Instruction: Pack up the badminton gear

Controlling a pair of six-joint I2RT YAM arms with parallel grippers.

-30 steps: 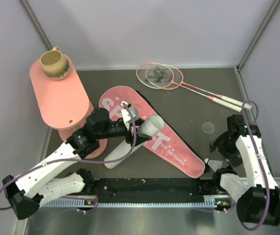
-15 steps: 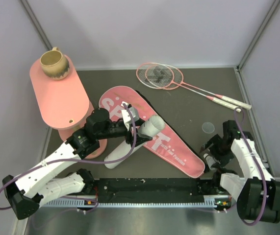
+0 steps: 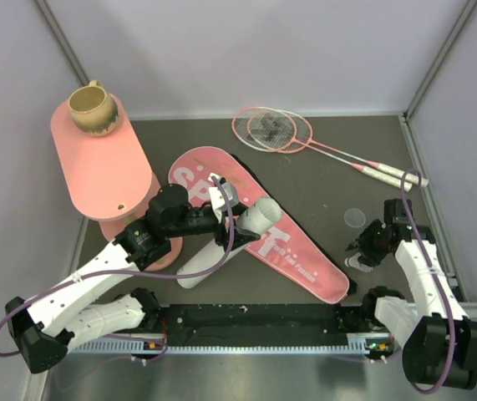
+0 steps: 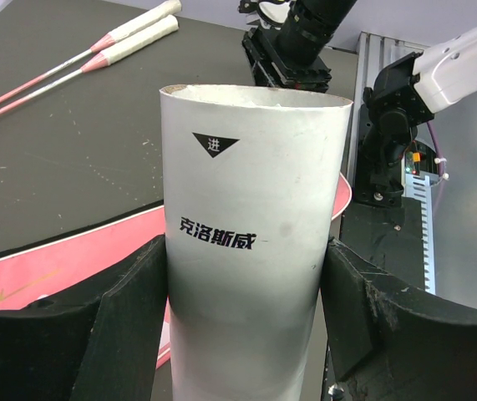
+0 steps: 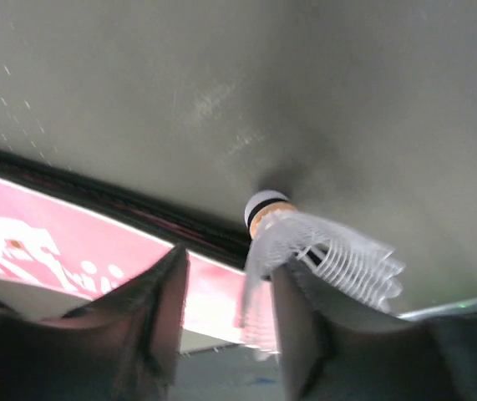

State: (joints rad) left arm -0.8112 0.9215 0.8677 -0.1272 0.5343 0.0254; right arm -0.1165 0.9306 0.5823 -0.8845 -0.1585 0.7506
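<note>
- My left arm (image 3: 96, 280) reaches forward and to the right from its base at the near left, elbow bent, wrist turned sideways.
- My left gripper (image 3: 221, 213) is clamped on the white tube (image 4: 251, 234), one dark finger (image 4: 129, 317) pressed to each side.
- My right arm (image 3: 418, 267) folds tightly above its base, wrist angled down and to the left.
- My right gripper (image 3: 359, 255) hangs low, fingers (image 5: 154, 309) a narrow gap apart; I cannot tell whether they grip anything.

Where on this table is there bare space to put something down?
The widest bare tabletop lies between the rackets and the pink bag, apart from a small clear disc. A smaller patch lies at the back, between the pink tiered table and the racket heads. It is crowded around the tube and by the right gripper and shuttlecock.
</note>
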